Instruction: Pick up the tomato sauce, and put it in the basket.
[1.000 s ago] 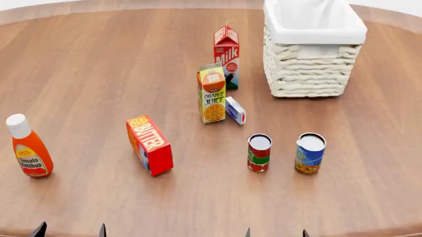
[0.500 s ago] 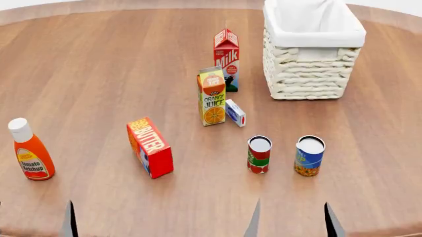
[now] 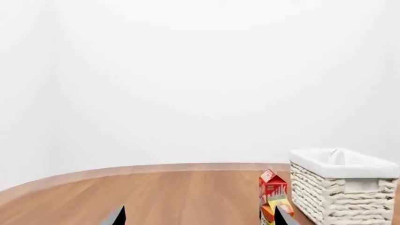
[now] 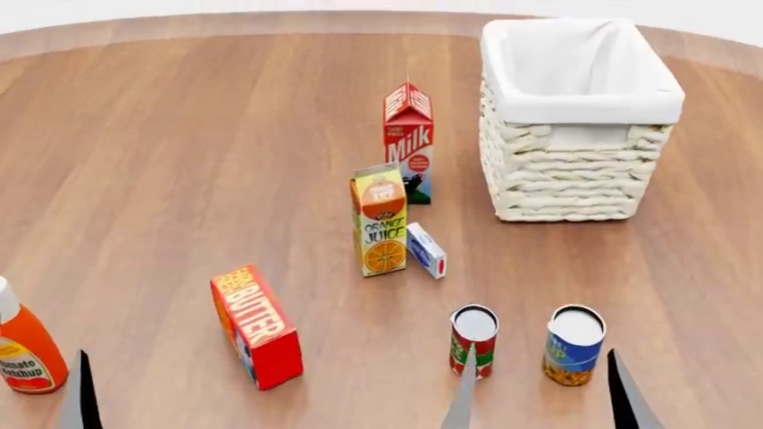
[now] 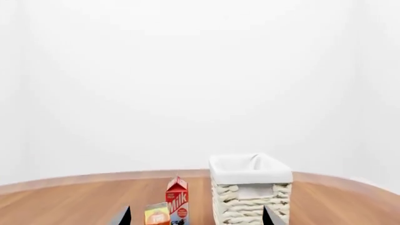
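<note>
The tomato sauce [image 4: 473, 335], a small can with a red and green label, stands upright on the wooden table [image 4: 179, 134] at the front, left of a blue and yellow can [image 4: 574, 346]. The basket [image 4: 578, 170] stands at the back right; it also shows in the left wrist view [image 3: 344, 192] and the right wrist view [image 5: 250, 197]. My right gripper [image 4: 542, 404] is open and empty, with its fingertips at the bottom edge on the near side of both cans. My left gripper [image 3: 200, 221] is open and empty; only one of its fingers [image 4: 81, 398] shows in the head view.
A milk carton [image 4: 408, 141], an orange juice carton [image 4: 381, 221] and a small blue-white box [image 4: 426, 251] stand left of the basket, behind and left of the cans. A red butter box [image 4: 254, 328] and a ketchup bottle [image 4: 21, 350] stand at the front left.
The head view has shifted, so everything on the table sits lower in the picture. The gripper fingertips reach higher into view. No object has moved on the table.
</note>
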Robot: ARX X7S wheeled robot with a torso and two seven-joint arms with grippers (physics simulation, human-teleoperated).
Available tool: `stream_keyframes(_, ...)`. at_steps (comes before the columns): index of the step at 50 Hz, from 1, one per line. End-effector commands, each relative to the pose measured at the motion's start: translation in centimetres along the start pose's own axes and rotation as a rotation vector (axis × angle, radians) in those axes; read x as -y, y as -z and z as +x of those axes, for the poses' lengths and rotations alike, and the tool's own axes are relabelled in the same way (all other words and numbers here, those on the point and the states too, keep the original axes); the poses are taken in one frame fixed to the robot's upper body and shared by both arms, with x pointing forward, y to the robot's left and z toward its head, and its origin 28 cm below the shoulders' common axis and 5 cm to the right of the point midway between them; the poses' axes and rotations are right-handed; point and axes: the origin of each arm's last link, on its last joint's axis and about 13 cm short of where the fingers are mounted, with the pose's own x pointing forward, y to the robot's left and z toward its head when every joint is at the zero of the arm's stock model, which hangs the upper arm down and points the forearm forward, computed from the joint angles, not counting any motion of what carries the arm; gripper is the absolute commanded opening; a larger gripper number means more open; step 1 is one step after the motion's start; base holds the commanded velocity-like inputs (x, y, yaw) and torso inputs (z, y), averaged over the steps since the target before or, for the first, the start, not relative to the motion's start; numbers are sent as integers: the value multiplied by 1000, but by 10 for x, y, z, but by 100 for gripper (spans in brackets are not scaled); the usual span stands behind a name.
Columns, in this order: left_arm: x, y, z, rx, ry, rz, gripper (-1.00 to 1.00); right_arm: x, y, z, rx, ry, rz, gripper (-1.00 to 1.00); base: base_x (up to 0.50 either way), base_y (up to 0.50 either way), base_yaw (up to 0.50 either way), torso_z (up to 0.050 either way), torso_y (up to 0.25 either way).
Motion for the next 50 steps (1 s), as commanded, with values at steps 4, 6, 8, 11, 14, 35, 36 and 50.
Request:
stream_keyframes(4,0,-3,-1,3,-2,-1,100,0,-3,-1,2,-4,8,100,500,0,0,0,0)
stream_keyframes(6,0,-3,-1,3,-2,1,100,0,-3,-1,2,-6,7,100,500,0,0,0,0)
stream_keyframes(8,1,-2,-1,9,-3,11,100,0,-3,-1,0,-8,10,100,500,0,0,0,0)
stream_keyframes(11,0,-2,-1,3,-8,8,100,0,-3,-1,0,-6,13,100,500,0,0,0,0)
stream_keyframes(14,1,-2,-1,2,-3,6,100,1,-3,-1,-2,-3,12,100,500,0,0,0,0)
stream_keyframes(35,0,-3,-1,8,-13,21,100,0,-1,-3,-8,-12,12,100,500,0,0,0,1)
stream_keyframes(36,0,-3,-1,8,-13,21,100,0,-1,-3,-7,-12,12,100,500,0,0,0,0)
stream_keyframes(50,0,-2,-1,6,-14,22,100,0,-1,-3,-1,-12,8,100,464,0,0,0,1)
